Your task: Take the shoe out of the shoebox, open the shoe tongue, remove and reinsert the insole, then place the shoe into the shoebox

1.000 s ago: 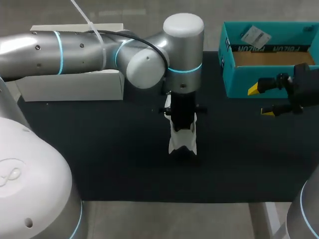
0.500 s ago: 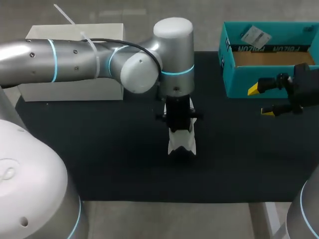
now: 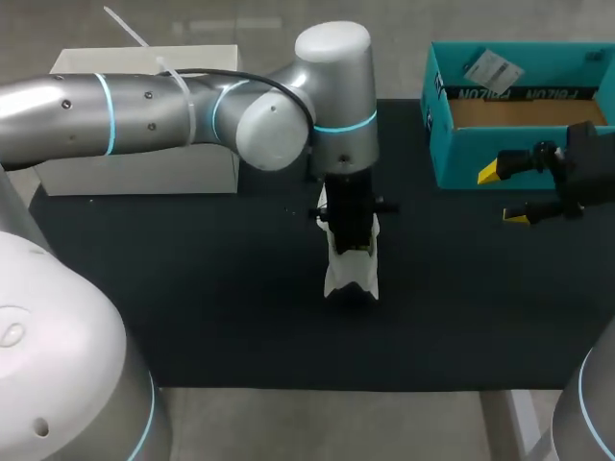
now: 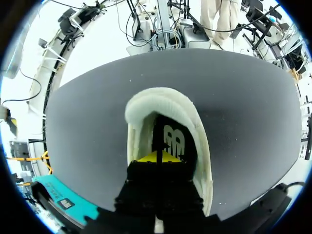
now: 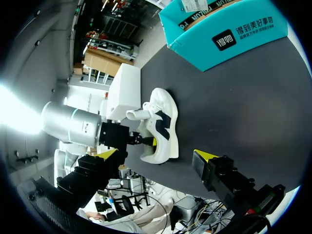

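The white low-top sneaker with a black side logo (image 3: 352, 274) stands upright mid-way along the black table mat (image 3: 211, 288), well apart from the open teal cardboard shoebox (image 3: 461, 158) at the far right corner, whose brown floor shows. The left gripper (image 4: 158, 157) reaches down into the sneaker's opening, fingers pressed together over the black insole (image 4: 173, 139); whether they pinch it I cannot tell. The right gripper (image 3: 502, 195) hangs just beside the shoebox's front wall, fingers spread wide, holding nothing.

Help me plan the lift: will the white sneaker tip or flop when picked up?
The white low-top sneaker probably won't tip: it sits flat on its sole. Its padded collar looks soft, so it may flex under a grip.
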`<state>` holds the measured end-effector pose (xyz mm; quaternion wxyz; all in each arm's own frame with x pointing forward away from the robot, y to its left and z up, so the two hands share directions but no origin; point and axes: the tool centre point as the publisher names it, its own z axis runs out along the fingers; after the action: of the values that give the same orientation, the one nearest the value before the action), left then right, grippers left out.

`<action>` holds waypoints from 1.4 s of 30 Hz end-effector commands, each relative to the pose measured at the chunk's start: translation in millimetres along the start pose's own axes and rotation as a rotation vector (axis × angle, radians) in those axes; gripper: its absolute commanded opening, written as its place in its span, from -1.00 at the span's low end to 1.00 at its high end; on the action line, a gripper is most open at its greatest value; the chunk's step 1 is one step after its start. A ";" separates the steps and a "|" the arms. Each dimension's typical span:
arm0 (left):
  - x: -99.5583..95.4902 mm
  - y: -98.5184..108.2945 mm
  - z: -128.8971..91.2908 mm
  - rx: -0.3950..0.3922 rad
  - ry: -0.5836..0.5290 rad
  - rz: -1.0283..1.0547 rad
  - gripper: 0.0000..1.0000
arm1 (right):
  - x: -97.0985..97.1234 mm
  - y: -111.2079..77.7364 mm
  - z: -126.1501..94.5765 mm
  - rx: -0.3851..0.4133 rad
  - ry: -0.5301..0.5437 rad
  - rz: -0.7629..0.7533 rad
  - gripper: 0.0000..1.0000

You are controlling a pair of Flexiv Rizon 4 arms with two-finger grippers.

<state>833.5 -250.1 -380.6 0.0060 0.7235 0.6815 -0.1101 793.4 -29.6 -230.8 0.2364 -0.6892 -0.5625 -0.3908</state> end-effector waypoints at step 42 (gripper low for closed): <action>4.2 30.0 -24.9 -0.375 0.056 0.035 -1.00 | 0.7 -0.4 0.7 -0.001 -0.004 0.002 1.00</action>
<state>870.2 -247.2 -360.4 0.1080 0.7263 0.6783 0.0253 793.4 -29.6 -230.8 0.2363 -0.6892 -0.5625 -0.3909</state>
